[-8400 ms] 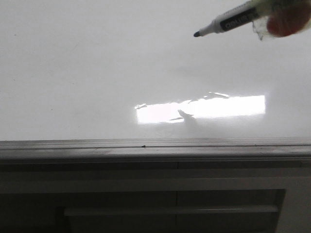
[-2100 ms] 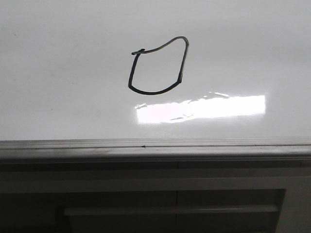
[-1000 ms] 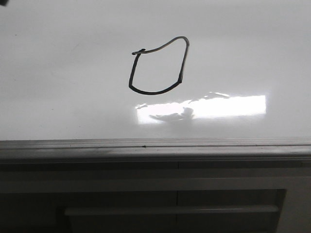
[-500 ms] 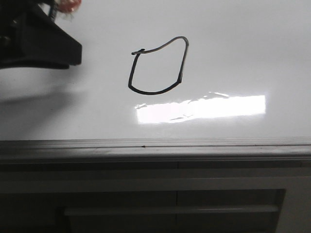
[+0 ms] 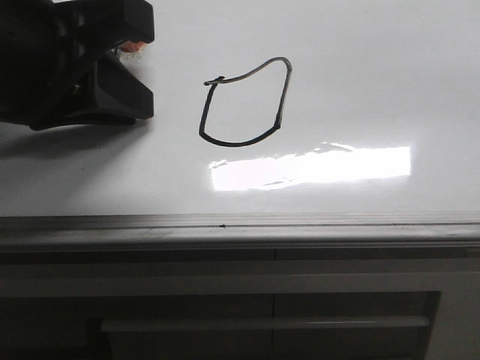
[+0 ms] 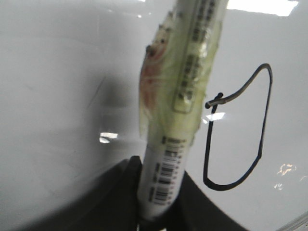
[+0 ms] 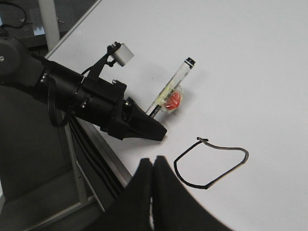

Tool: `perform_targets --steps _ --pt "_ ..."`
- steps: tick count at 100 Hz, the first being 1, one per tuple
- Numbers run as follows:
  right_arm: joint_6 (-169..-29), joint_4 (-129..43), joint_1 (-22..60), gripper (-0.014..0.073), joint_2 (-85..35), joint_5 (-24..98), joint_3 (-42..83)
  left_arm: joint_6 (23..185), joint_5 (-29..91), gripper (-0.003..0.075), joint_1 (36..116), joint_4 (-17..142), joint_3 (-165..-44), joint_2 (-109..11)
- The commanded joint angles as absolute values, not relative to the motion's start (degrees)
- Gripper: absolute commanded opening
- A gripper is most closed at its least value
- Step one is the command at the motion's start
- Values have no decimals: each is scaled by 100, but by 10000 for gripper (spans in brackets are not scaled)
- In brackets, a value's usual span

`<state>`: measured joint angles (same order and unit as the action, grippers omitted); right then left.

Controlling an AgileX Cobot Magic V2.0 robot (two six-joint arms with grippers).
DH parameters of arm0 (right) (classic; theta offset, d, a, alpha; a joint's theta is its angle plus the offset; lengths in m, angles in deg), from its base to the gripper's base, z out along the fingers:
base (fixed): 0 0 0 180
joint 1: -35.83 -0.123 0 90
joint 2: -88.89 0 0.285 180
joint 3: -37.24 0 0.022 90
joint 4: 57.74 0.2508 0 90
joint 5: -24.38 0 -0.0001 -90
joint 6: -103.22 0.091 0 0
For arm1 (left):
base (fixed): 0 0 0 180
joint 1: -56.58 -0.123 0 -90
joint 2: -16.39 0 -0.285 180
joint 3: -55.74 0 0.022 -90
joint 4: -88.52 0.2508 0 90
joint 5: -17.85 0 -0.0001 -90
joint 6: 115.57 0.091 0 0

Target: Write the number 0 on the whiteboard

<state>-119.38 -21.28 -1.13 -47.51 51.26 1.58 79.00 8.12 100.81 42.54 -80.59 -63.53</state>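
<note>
Left gripper [image 5: 139,75] black, over whiteboard [image 5: 375,90], fingers clamped on marker [image 6: 180,91]: white barrel with barcode, yellowish tape and red blob at mid-length, tip out of view.

Number 0 [image 5: 244,105] just right of left fingertips, apart from them: thin black closed loop, lopsided and squarish, flat left side, rounded bottom, top line fainter grey with small overshoot at top-left corner.

Bright glare patch [image 5: 311,166] in front of it.

Right gripper [image 7: 153,166] above loop, fingers pressed together, holding nothing.
</note>
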Motion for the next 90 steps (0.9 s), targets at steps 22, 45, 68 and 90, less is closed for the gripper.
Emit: perform_targets --steps 22,45,68,90 --pt "-11926 -1972 -62 -67 -4773 4708 298 7858 551 347 10065 4068 -8155 -6391" --pt "-11926 -1972 -62 -67 -4773 4708 298 7858 530 383 10065 4068 -8155 -6401" --pt "-11926 -1972 -62 -67 -4773 4708 298 7868 540 585 10065 4220 -8155 -6171" --pt "-11926 -1972 -62 -67 -4773 4672 298 7875 518 600 10065 4736 -8155 -5383"
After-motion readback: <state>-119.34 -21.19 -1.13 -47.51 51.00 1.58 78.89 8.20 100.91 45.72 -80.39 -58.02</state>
